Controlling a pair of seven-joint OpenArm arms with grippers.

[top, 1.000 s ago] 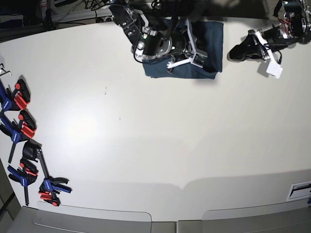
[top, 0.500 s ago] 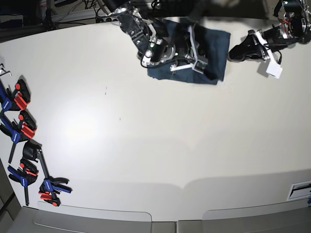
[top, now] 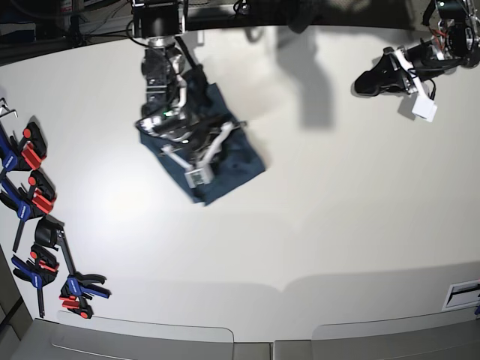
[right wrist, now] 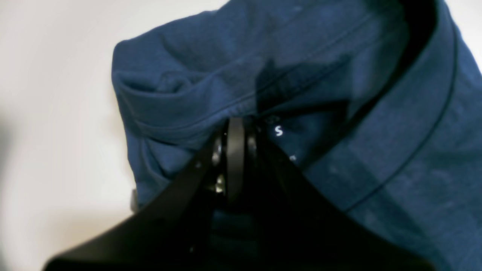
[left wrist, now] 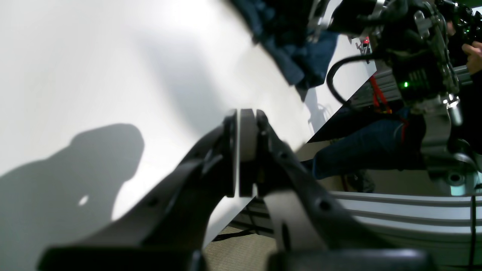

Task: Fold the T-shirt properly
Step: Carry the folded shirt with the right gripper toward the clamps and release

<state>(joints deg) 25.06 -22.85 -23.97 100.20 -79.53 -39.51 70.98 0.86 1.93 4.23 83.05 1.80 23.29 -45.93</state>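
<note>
Right gripper (top: 196, 154) pinched tight on folded T-shirt (top: 225, 161) near neck label, tabletop (top: 315, 225) 10 o'clock. Left gripper (top: 409, 90) closed, empty, hovering at 2 o'clock.

Bright overhead light glares off the white surface (top: 315, 225), casting soft shadows. Both wrist views are blurred; the base view bows at its edges.
</note>
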